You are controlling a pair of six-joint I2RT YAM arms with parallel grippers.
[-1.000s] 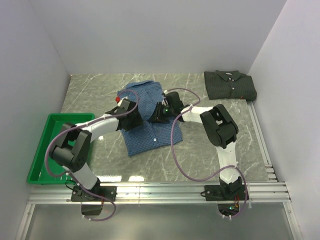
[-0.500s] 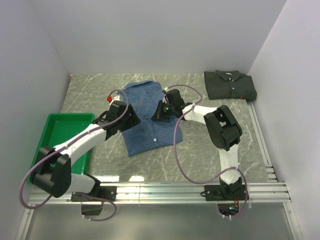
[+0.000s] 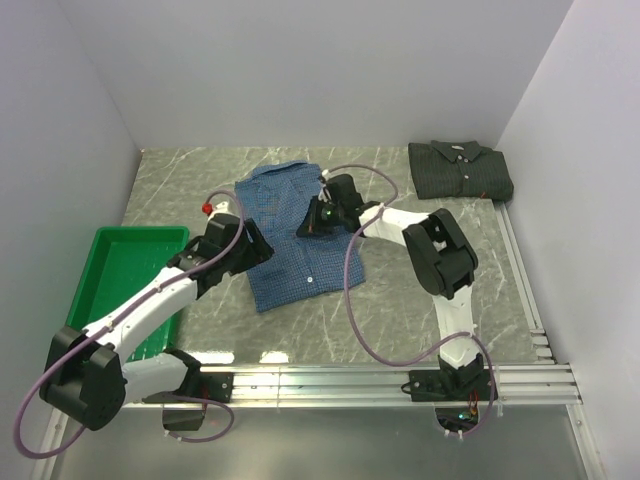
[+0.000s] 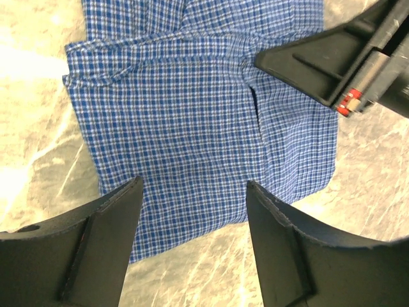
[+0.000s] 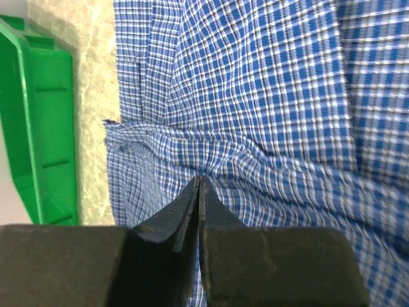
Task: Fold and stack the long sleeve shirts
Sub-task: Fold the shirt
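Your left arm (image 3: 150, 300) and right arm (image 3: 395, 217) are white tubes between black joint housings, each trailing a mauve cable (image 3: 350, 300) back from its claw. The left claw (image 4: 192, 192) has broad matte-black wedge fingers (image 4: 96, 243). The right claw (image 5: 199, 182) has tapering black ones, with a green light (image 3: 327, 213) just behind.

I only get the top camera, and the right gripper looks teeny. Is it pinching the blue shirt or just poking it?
Observer: Pinching. The right wrist camera shows the right gripper shut, with the blue checked shirt puckered into its tips.
Operator: Is the other one grabbing too?
Observer: No. In its own wrist camera the left gripper is open over the shirt's edge, with nothing between its fingers.
Operator: Is the shirt all flat?
Observer: Not quite. The left wrist camera shows a thin dark slit gaping in the front.
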